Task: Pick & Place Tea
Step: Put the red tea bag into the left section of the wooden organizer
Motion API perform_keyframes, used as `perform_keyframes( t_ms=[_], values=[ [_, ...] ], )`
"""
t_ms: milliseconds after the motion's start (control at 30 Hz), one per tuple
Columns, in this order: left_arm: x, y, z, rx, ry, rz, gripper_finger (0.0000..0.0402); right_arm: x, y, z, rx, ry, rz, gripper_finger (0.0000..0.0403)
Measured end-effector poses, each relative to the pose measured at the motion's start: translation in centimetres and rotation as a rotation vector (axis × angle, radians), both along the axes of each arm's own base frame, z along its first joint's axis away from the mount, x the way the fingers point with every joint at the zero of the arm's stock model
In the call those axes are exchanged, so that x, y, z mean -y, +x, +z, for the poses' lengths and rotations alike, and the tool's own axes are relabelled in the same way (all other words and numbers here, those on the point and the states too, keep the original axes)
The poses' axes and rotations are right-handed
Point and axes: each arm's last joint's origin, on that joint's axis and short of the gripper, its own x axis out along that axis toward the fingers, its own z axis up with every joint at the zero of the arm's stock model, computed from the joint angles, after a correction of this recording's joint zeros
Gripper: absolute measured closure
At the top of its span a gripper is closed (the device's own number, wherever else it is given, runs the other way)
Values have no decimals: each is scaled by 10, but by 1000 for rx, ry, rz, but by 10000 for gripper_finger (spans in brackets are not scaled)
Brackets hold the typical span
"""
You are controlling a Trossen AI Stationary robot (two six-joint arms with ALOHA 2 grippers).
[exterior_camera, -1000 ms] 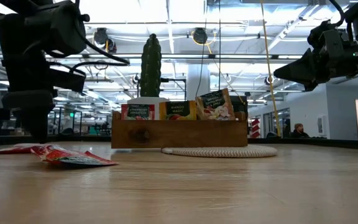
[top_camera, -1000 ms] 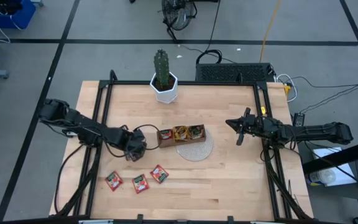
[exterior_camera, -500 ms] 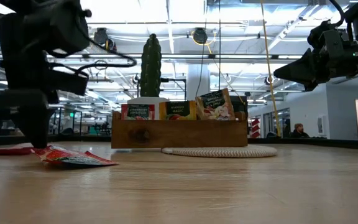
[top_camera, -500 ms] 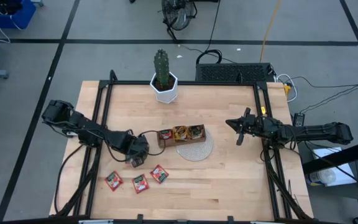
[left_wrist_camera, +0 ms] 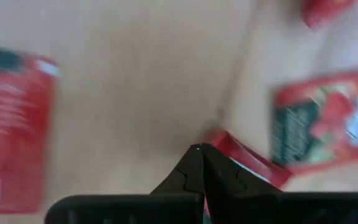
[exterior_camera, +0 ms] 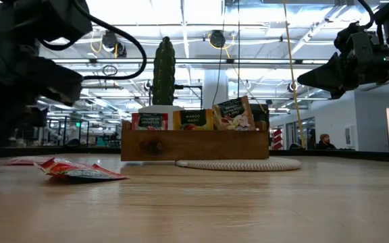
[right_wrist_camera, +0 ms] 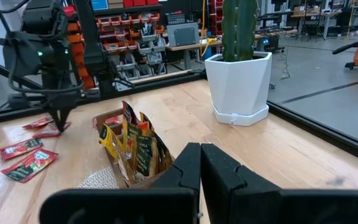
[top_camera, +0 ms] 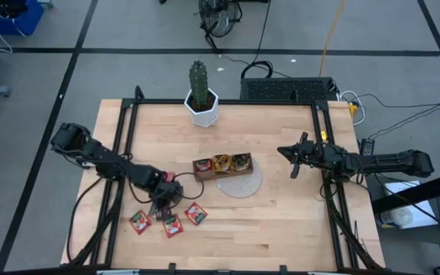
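**Left claw lowered among the red sachets**

Wooden desk (top_camera: 281, 221) is seen from above, framed by black rails. A potted cactus (top_camera: 201, 95) is set at its far edge, and a brown wooden tray (top_camera: 223, 166) filled with upright tea sachets is placed near the middle, partly on a round woven mat (top_camera: 244, 183). Three red sachets (top_camera: 171, 224) are laid flat on the desk near the front, well apart from the tray. The left claw (top_camera: 162, 208) is held just above them with its fingers pressed together, its tip at the edge of a red sachet (left_wrist_camera: 247, 163). The right claw (top_camera: 290, 156) is held over the desk's right side, fingers pressed together, nothing pinched.
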Motion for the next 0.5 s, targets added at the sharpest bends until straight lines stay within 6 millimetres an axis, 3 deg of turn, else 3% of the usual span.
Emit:
perform_keyframes(
  t_ms=[233,500],
  values=[
    [20,-4,3,-49,-197,-51,398,0,0,0,0,0,0,403],
    [44,-15,3,-53,-126,52,371,0,0,0,0,0,0,403]
  ],
)
